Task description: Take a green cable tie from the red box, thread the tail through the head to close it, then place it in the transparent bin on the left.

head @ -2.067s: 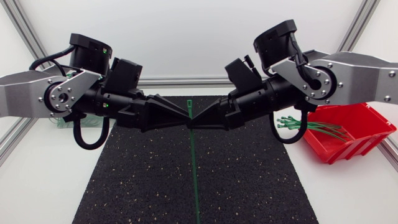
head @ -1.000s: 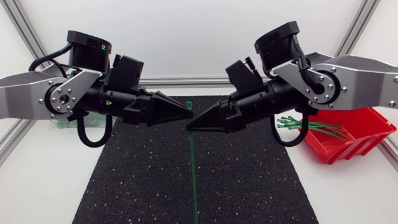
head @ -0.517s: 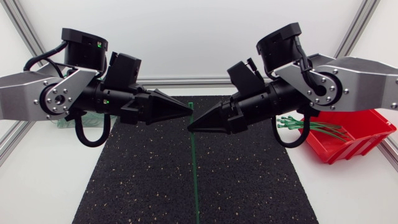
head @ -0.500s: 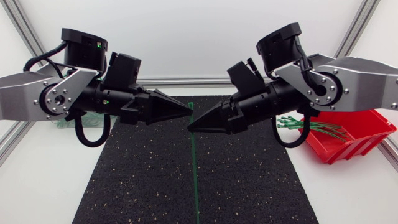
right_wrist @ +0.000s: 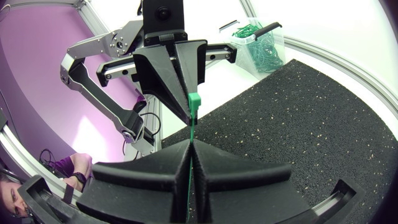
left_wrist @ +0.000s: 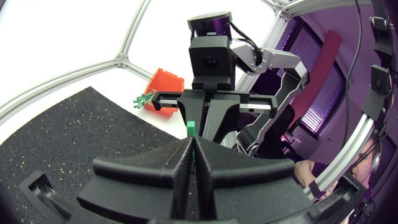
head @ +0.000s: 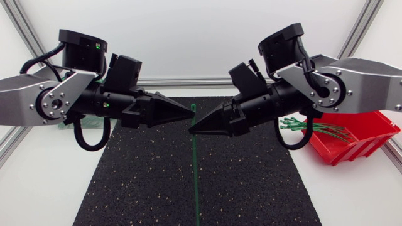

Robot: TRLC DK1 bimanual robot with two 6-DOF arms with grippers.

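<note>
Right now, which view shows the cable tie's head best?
Right wrist view: the cable tie head stands large, square and unobstructed. Head view shows it as a tiny speck; left wrist view, only a small green stub.

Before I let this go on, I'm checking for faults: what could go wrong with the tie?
Both jaws pinch the tie at their tips, near its head; it could slip or twist. The tips sit close and might collide. The long tail hangs free over the mat, so threading may miss.
</note>
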